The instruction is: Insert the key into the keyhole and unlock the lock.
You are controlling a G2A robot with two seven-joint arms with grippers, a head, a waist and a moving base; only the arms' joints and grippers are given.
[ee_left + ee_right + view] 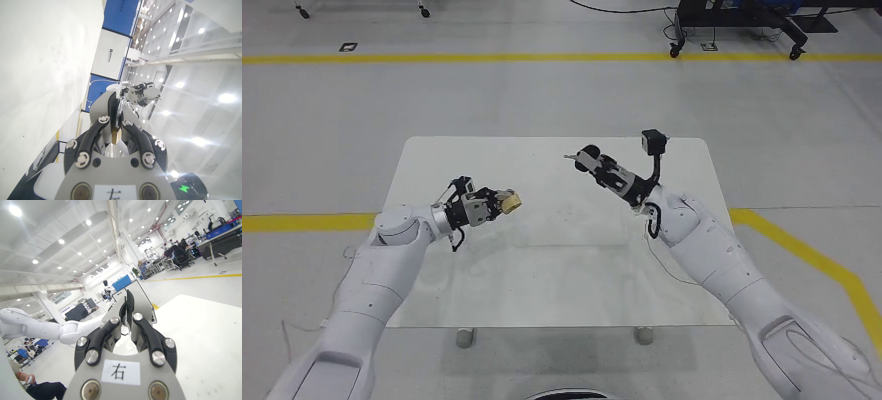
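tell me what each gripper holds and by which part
Left gripper holds the lock by its silver shackle. Right gripper pinches the key by one end, tip sticking out.

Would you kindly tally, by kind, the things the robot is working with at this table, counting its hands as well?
padlock: 1, brass, held in the left hand
key: 1, held in the right hand
hands: 2
table: 1, white
Total: 5
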